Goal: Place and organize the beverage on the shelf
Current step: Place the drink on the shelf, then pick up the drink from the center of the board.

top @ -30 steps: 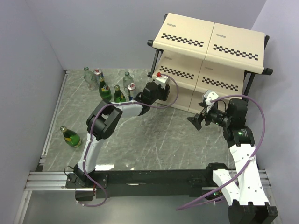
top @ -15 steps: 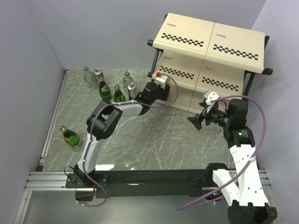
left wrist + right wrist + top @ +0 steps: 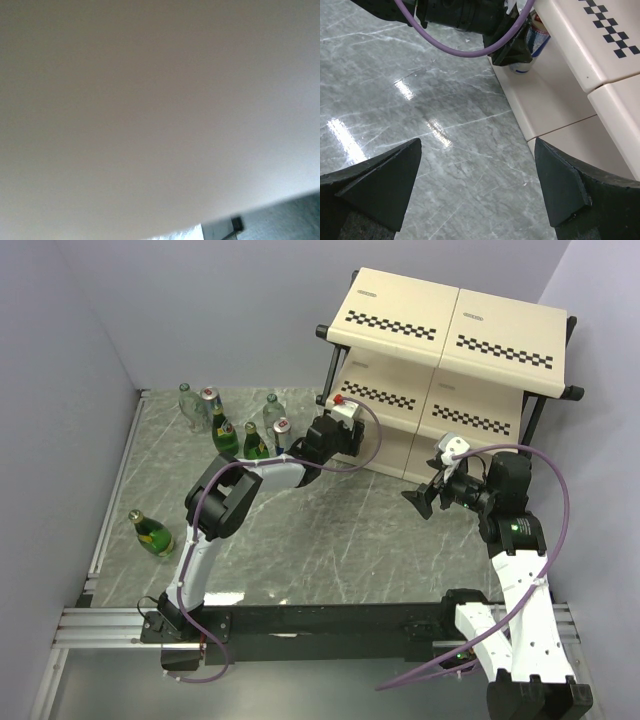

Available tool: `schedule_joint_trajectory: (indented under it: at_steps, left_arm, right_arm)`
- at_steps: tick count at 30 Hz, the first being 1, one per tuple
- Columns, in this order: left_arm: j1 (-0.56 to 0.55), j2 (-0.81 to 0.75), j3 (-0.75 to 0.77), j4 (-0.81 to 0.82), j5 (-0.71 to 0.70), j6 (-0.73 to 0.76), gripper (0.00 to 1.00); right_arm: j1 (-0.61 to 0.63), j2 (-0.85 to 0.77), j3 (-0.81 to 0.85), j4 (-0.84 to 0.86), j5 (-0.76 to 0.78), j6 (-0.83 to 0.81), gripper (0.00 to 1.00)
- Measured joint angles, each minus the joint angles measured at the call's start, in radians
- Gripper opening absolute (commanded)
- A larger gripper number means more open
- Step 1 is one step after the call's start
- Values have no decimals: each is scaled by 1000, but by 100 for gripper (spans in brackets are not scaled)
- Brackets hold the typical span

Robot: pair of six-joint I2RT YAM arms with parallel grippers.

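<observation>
While the left end effector (image 3: 519, 49) reaches into the shelf (image 3: 450, 330) beside a silver-and-blue can (image 3: 535, 35) standing on its lowest board, I cannot tell its opening or whether it grips. The right end effector (image 3: 477, 165) hangs wide open, empty, at 3 o'clock. Releasing seems the step: back out level toward 9 o'clock without nudging the can. Other drinks (image 3: 235, 425) cluster at 10 o'clock on the bench (image 3: 330, 540).
</observation>
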Motion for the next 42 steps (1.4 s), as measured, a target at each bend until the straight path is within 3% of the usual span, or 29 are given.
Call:
schedule_joint_trajectory:
  at_steps: [7, 20, 32, 38, 42]
  left_arm:
    - [0, -8, -37, 41, 3, 0, 71]
    - [-2, -193, -308, 37, 46, 4, 84]
    - [-26, -595, -506, -58, 89, -4, 84]
    - [-30, -875, -573, -295, 64, -28, 87]
    - [-30, -1087, -573, -484, 2, -60, 98]
  right_arm:
    - [0, 0, 0, 0, 0, 0, 100]
    - [0, 0, 0, 0, 0, -3, 100]
    - [-5, 5, 0, -7, -42, -29, 100]
    - [16, 2, -7, -9, -164, -71, 100]
    - [189, 71, 5, -10, -134, -70, 100]
